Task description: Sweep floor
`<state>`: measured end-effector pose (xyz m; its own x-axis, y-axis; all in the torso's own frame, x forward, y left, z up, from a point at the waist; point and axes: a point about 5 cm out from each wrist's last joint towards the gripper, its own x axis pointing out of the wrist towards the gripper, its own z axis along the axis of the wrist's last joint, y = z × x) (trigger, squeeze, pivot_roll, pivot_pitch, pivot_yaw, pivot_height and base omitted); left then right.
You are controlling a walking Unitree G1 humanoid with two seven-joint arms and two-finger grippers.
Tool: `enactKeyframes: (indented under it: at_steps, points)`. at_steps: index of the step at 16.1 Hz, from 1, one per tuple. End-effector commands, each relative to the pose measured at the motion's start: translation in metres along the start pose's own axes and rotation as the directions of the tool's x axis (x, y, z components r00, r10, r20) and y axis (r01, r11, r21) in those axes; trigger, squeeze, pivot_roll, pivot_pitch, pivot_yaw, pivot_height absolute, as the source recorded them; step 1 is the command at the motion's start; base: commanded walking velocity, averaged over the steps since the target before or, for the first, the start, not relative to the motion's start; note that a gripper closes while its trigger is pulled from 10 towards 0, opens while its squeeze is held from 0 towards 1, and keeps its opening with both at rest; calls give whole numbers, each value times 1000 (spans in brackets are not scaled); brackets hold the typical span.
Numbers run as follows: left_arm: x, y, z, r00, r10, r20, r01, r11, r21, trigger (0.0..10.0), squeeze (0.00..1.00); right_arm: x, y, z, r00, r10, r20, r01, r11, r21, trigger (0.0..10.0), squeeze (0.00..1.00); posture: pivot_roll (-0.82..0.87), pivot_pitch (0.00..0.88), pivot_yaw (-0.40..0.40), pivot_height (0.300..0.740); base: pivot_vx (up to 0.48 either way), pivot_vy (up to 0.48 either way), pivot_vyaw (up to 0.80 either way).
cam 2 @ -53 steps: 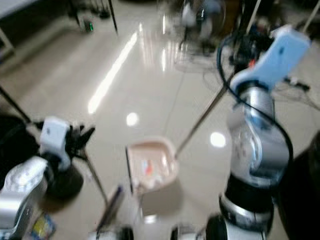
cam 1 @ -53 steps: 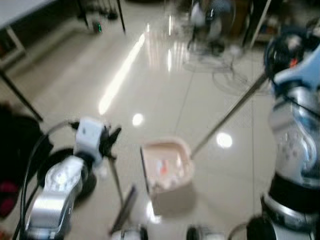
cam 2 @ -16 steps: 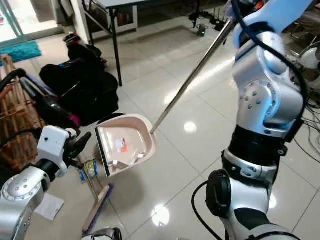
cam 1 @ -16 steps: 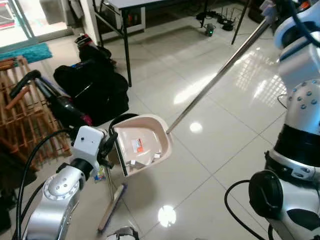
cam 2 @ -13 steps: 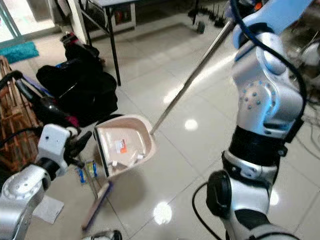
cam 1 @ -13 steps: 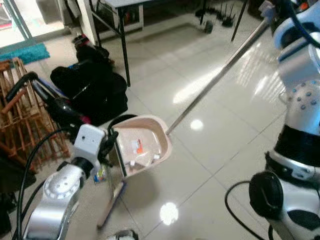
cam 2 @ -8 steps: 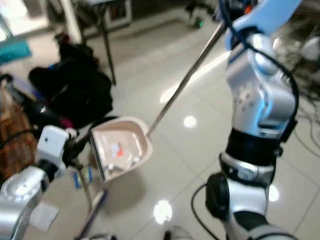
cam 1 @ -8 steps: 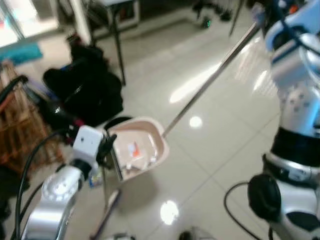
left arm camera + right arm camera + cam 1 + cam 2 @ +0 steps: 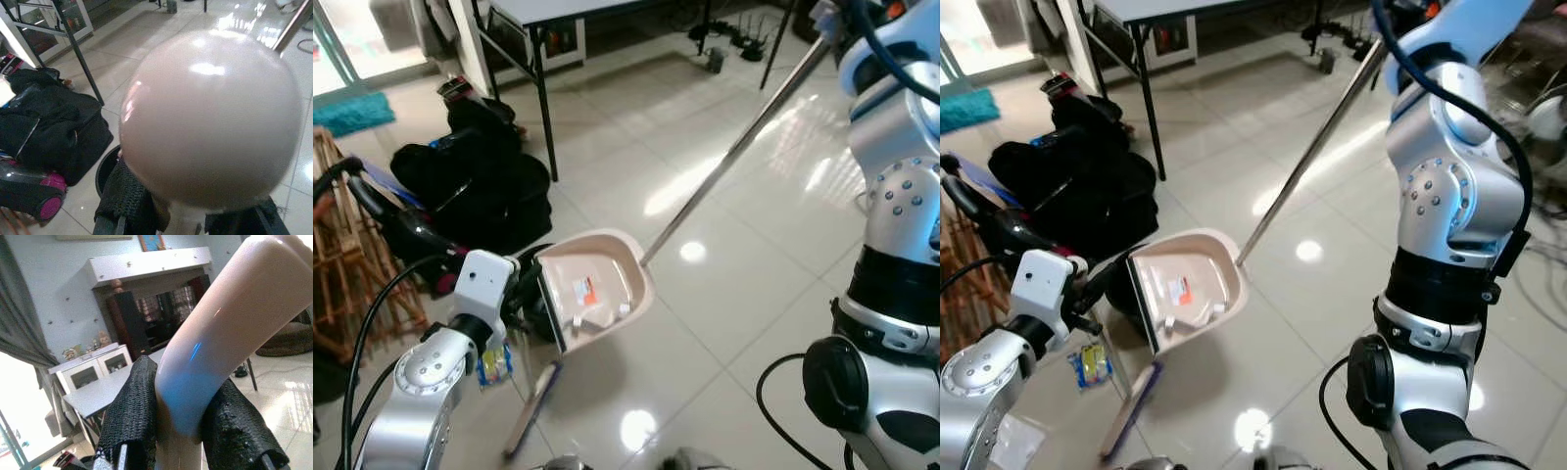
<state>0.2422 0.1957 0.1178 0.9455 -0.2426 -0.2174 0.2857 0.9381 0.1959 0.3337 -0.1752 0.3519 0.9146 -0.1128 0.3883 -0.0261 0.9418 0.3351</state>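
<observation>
left end effector [image 9: 161, 215] holds the broom's handle; right end effector [image 9: 176, 431] clamps the lifted dustpan's handle [image 9: 220, 328].

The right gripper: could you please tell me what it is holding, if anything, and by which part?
The right gripper is shut on the dustpan handle, near the pole's upper end; the dustpan, with scraps inside, hangs at the lower end.

Both head cameras look down on the same tiled floor [image 9: 724, 284] and dustpan [image 9: 597, 294]. The left wrist camera sits almost against the top end of the broom's handle; the right wrist camera closes on the dustpan's handle [image 9: 230, 318].
</observation>
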Motion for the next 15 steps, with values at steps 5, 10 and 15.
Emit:
enactKeyframes:
  at_steps: [5,10,15]
  points:
    - [-2,-3,5,1000,-7,24,7,1000,11,10000,0,0,-1,11,999,3,54,-2,1000,-19,10000,0,3,74,-35,740,362,0,160]
    - [-1,-3,6,1000,-16,24,15,1000,15,10000,0,0,0,6,999,4,43,-3,1000,-20,10000,0,2,68,-27,740,365,0,800]
    - [2,-3,6,999,-25,26,25,1000,19,10000,0,-2,-8,13,995,-36,90,36,999,-7,10000,0,0,62,-16,740,364,0,160]
